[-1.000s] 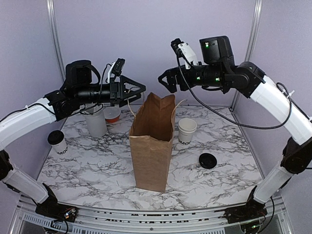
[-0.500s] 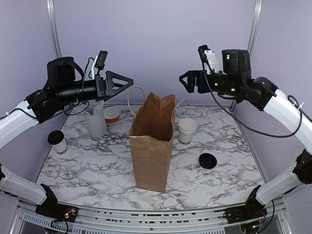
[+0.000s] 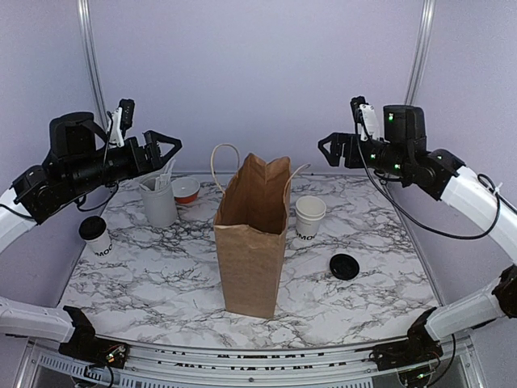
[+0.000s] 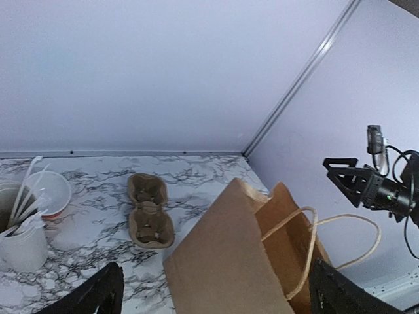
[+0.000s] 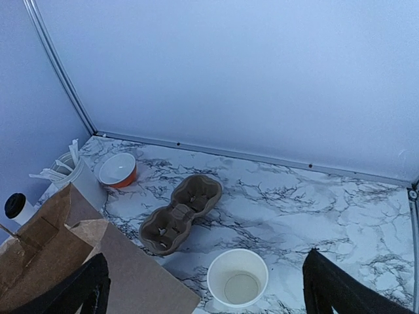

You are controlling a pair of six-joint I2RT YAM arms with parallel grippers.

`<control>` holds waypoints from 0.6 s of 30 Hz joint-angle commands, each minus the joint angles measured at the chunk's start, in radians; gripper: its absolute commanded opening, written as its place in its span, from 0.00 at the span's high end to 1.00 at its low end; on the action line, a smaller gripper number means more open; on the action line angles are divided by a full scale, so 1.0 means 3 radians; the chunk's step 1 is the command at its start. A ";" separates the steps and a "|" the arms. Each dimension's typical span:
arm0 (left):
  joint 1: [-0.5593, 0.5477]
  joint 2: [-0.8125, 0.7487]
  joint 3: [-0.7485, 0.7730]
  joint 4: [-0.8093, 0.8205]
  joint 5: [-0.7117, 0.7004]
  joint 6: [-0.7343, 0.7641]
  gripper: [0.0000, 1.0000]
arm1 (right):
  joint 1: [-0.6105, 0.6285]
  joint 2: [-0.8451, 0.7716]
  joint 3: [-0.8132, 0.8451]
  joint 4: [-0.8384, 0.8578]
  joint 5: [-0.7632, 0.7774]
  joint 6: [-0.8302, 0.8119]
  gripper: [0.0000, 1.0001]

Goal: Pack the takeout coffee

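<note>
Top external view puts the takeout coffee upright at the left edge of the table, well apart from the paper bag standing open mid-table. The left arm sits nearer, so I judge it should come down clear of the utensil holder (a close neighbour), close around the cup wall below the black lid, and keep it level. Both arms hang high, out at the sides; left gripper and right gripper are spread wide, empty, pointing inward toward the bag.

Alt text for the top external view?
A brown paper bag stands open mid-table, left fingers and right fingers raised open and empty either side. The lidded coffee cup sits far left; a lidless cup and loose lid, right.
</note>
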 commanded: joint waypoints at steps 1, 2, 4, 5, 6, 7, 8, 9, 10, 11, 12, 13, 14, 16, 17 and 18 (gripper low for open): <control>0.0020 -0.0175 -0.0144 -0.0431 -0.0853 -0.0037 0.01 | -0.0045 -0.0118 -0.0113 0.0203 -0.0078 0.0044 0.00; 0.0024 -0.0204 -0.0160 -0.0507 -0.1014 -0.0069 0.01 | -0.0048 -0.0135 -0.0153 0.0227 -0.0061 0.0046 0.00; 0.0052 -0.0240 -0.0182 -0.0700 -0.1322 -0.0166 0.01 | -0.0056 -0.0166 -0.0247 0.0275 -0.0053 0.0046 0.00; 0.0073 -0.0246 -0.0186 -0.0803 -0.1476 -0.0220 0.01 | -0.0055 -0.0173 -0.0301 0.0291 -0.0056 0.0042 0.00; 0.0101 -0.0241 -0.0181 -0.0925 -0.1603 -0.0276 0.01 | -0.0061 -0.0176 -0.0326 0.0300 -0.0060 0.0039 0.00; 0.0143 -0.0232 -0.0179 -0.1033 -0.1706 -0.0345 0.01 | -0.0063 -0.0176 -0.0348 0.0305 -0.0063 0.0040 0.00; 0.0198 -0.0217 -0.0173 -0.1147 -0.1781 -0.0397 0.01 | -0.0061 -0.0171 -0.0371 0.0306 -0.0074 0.0035 0.00; 0.0248 -0.0202 -0.0170 -0.1250 -0.1847 -0.0446 0.01 | -0.0067 -0.0171 -0.0391 0.0306 -0.0091 0.0033 0.00; 0.0307 -0.0178 -0.0174 -0.1329 -0.1891 -0.0486 0.01 | -0.0069 -0.0167 -0.0406 0.0310 -0.0113 0.0027 0.00; 0.0370 -0.0159 -0.0177 -0.1412 -0.1915 -0.0522 0.01 | -0.0069 -0.0166 -0.0422 0.0311 -0.0136 0.0023 0.00; 0.0437 -0.0136 -0.0180 -0.1475 -0.1923 -0.0547 0.01 | -0.0069 -0.0164 -0.0435 0.0311 -0.0155 0.0016 0.00; 0.0497 -0.0109 -0.0193 -0.1530 -0.1932 -0.0559 0.01 | -0.0069 -0.0161 -0.0450 0.0311 -0.0168 0.0014 0.00; 0.0554 -0.0084 -0.0206 -0.1581 -0.1950 -0.0555 0.01 | -0.0069 -0.0160 -0.0465 0.0315 -0.0181 0.0015 0.00; 0.0683 -0.0029 -0.0234 -0.1668 -0.1996 -0.0541 0.01 | -0.0067 -0.0169 -0.0520 0.0341 -0.0214 0.0022 0.00; 0.0752 -0.0017 -0.0268 -0.1674 -0.1979 -0.0518 0.01 | -0.0066 -0.0179 -0.0554 0.0365 -0.0223 0.0026 0.00; 0.0839 0.0002 -0.0295 -0.1675 -0.1951 -0.0493 0.01 | -0.0068 -0.0185 -0.0584 0.0391 -0.0226 0.0031 0.00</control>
